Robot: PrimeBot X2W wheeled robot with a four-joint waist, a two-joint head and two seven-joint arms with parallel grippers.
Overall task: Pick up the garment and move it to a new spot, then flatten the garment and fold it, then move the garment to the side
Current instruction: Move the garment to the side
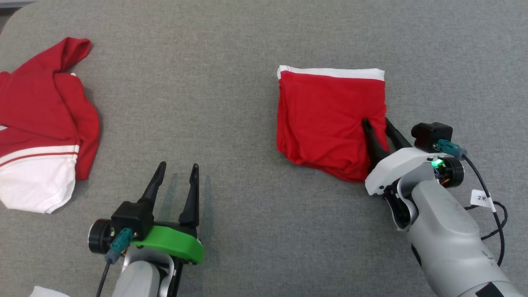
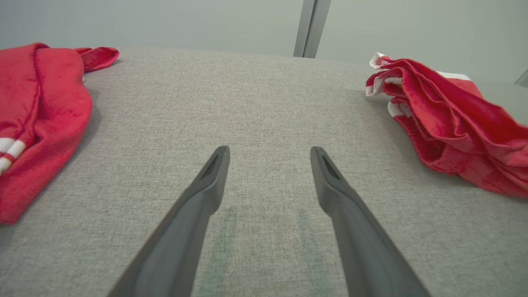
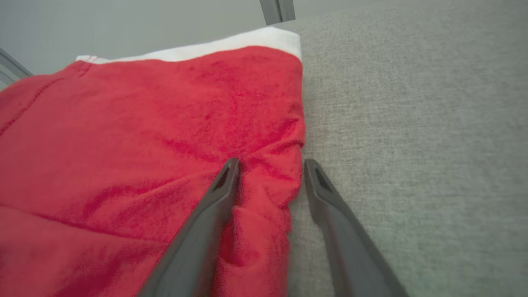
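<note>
where the right fingers (image 3: 194,235) stand: apart, astride the right edge of the garment (image 3: 144,123). one lies on top of the red cloth, the other on the bare table (image 3: 412,123) just beside it, with a small ridge of cloth bunched between them.
right gripper (image 1: 376,122): low at the near right corner of the pile. the jaws are not clamped on anything i can see, though the wrist view does not make clear whether the pads already press the ridge.
garment's place: right of centre on the table, folded into a rough square several layers deep, and flat apart from wrinkles by the fingers.
garment's look: bright red knit with a white band (image 1: 334,73) along the far edge. the near edge is uneven, with layers peeping out at the lower corner.
how it should handle: light, soft and limp, i judge. it has no stiffness, so a lift by one corner would likely let the layers sag and slide open.
where to take hold: at the edge, through all layers, deep enough that the bottom layer comes too. a drag along the table may keep the fold better than a lift.
table cover: grey woven fabric, likely to grip the cloth a little.
second garment (image 1: 41,123): red and white, crumpled at the left edge, well apart.
left gripper (image 1: 178,166): fingers wide apart over bare table, holding nothing.
</note>
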